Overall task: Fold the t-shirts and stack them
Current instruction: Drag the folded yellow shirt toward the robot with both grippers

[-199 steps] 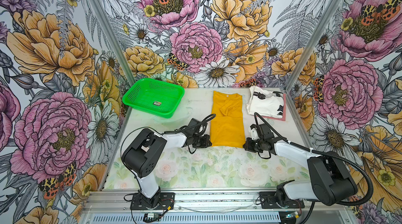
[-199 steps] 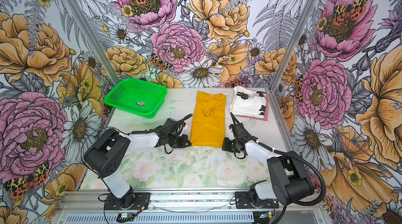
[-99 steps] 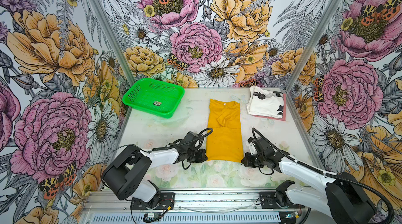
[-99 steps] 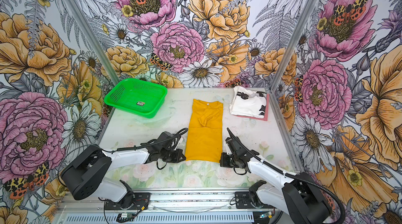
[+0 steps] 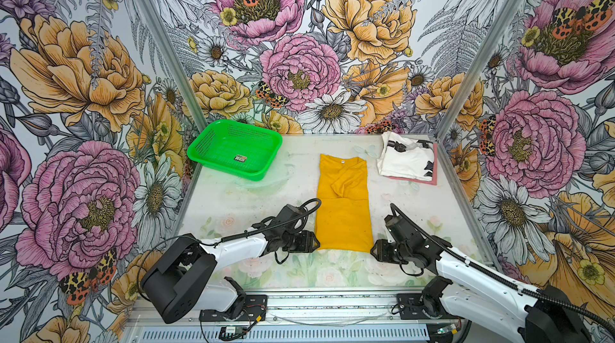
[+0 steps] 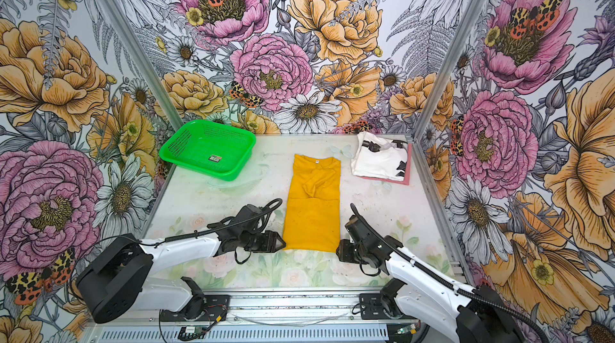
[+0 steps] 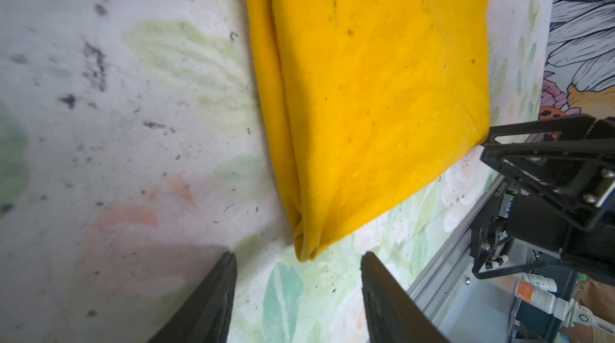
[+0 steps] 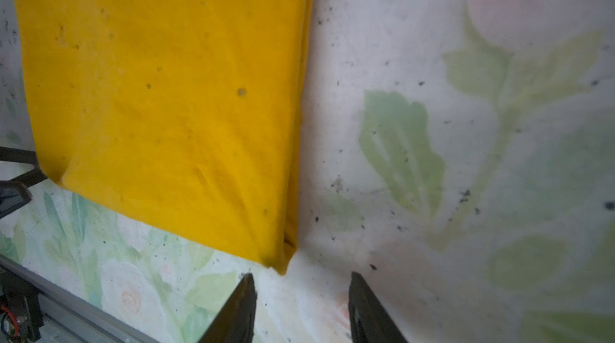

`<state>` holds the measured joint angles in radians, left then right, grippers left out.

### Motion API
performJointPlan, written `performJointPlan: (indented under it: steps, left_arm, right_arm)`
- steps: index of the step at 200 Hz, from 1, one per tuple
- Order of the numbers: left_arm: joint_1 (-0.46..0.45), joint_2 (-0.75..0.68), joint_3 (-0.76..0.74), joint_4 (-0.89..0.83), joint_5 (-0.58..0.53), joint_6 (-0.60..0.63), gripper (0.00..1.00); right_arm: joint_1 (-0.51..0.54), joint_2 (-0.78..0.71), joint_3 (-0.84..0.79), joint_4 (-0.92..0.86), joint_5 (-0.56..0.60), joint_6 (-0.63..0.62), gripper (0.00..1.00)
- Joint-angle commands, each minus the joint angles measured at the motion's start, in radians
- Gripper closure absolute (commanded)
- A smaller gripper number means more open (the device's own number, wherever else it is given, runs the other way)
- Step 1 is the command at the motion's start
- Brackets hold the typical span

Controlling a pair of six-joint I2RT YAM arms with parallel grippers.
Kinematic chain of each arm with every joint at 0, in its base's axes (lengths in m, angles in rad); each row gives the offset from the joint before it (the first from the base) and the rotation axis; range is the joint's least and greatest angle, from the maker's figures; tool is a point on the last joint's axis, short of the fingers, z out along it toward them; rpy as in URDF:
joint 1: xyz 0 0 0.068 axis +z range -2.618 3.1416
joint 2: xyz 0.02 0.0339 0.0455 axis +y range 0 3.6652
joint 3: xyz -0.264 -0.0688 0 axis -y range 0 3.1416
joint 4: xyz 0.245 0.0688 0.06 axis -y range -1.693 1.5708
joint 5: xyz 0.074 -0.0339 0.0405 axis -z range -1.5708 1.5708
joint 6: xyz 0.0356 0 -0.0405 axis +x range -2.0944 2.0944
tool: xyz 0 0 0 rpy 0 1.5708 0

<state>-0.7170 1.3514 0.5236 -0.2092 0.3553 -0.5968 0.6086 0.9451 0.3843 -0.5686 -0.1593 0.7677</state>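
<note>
Left wrist view: left gripper (image 7: 298, 256) jaws apart, empty, just off near-left corner of long-folded mustard-yellow cloth t-shirt (image 7: 372, 91) (lying flat). Same for right gripper (image 8: 301, 275): apart, empty, off its near-right corner. Folded white-on-pink shirts (image 5: 404, 161) beyond it, rightward.

Mustard-yellow t-shirt (image 5: 342, 215): folded lengthwise into a narrow strip, lying flat mid-table, white neck label at far end. White t-shirt with black markings (image 5: 404, 163): folded, stacked on pink t-shirt (image 5: 420, 180), far right corner.

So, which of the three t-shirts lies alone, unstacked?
The mustard-yellow t-shirt, folded lengthwise mid-table; the white t-shirt rests on the pink t-shirt in the far right corner.
</note>
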Motion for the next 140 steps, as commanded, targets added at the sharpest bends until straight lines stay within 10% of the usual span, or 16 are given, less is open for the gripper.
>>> performJointPlan:
  steps: [1, 105, 140]
  left_arm:
    - [-0.011, 0.001, 0.01, 0.006, -0.014, -0.002, 0.41]
    - [-0.087, 0.106, 0.021, 0.078, -0.056, -0.053, 0.73]
    - [-0.088, 0.104, 0.016, 0.071, -0.075, -0.054, 0.93]
  right_arm:
    - [0.013, 0.032, 0.04, -0.018, 0.033, -0.01, 0.53]
    - [0.06, 0.098, 0.064, -0.004, 0.029, -0.035, 0.64]
    - [0.069, 0.151, 0.08, 0.01, 0.024, -0.043, 0.83]
